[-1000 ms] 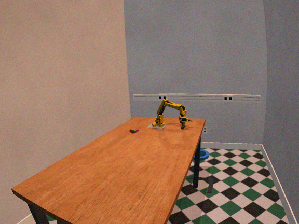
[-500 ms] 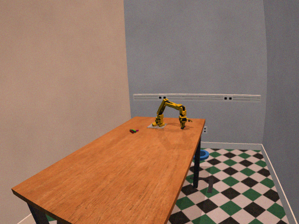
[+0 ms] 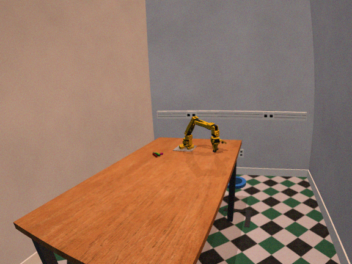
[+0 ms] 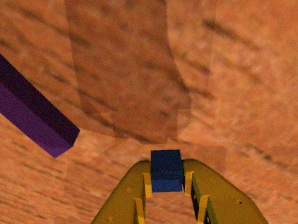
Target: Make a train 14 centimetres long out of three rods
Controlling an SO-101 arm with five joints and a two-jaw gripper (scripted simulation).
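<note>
One gripper (image 4: 166,185) nearly closed, clamped on blue rod (image 4: 166,169) at fingertips above table (image 3: 137,195), purple rod (image 4: 33,112) seen only by wrist view, small rod cluster (image 3: 157,154) only in exterior.

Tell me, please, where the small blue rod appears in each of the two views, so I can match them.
Exterior: too small to make out; it would be at the tool, near the table's far right edge.
Wrist: lower centre, the blue rod clamped between the yellow fingers.
Shared landmark: the tool itself, above the wooden table.
</note>
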